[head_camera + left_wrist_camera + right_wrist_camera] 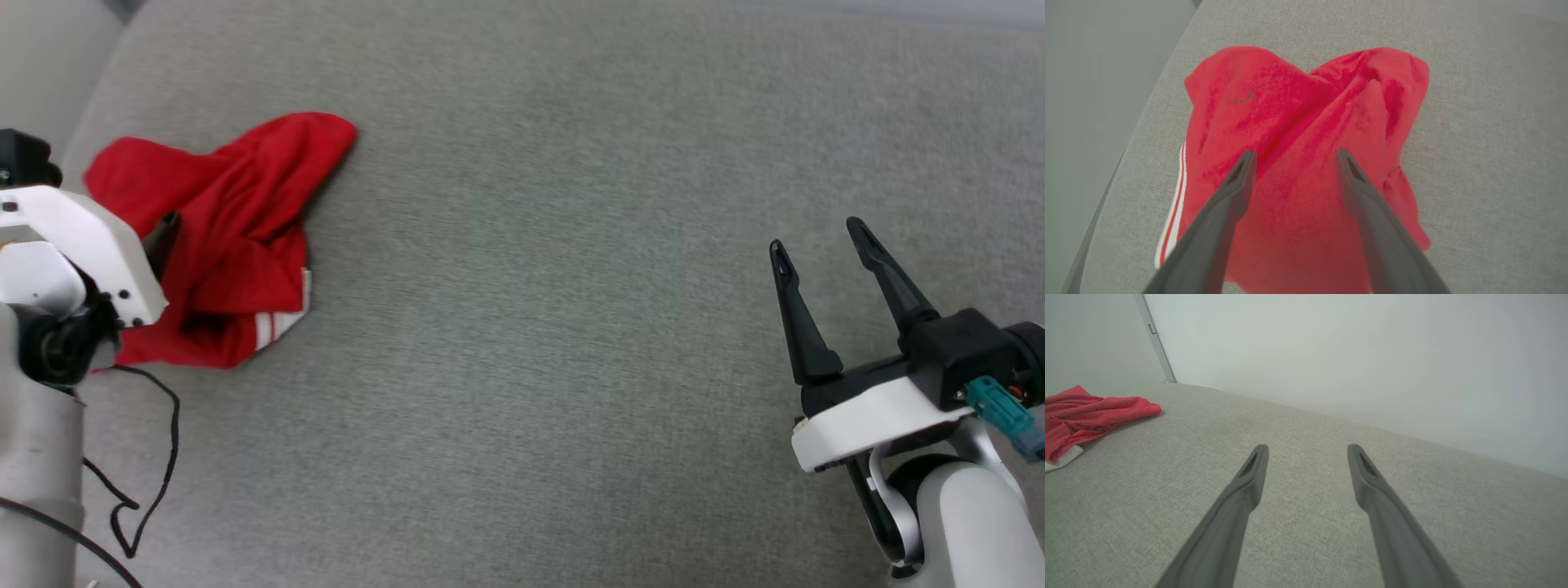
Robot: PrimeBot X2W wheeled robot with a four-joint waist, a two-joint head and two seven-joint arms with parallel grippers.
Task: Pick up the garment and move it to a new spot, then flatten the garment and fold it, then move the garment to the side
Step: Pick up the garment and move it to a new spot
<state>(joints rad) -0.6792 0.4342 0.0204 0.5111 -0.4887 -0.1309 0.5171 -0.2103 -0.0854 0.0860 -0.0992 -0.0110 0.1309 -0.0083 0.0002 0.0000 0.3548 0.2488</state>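
Red crumpled cloth garment (237,237) with white striped trim is lying near the left edge of the grey woven fabric surface (571,327). Over it the left gripper (1294,157) is hovering, fingers spread, clasping nothing. Well apart on the right, the right gripper (815,234) is hanging likewise spread and empty.

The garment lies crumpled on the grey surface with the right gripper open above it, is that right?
No. The left gripper is the one open above the crumpled garment on the grey surface, as the left wrist view shows.
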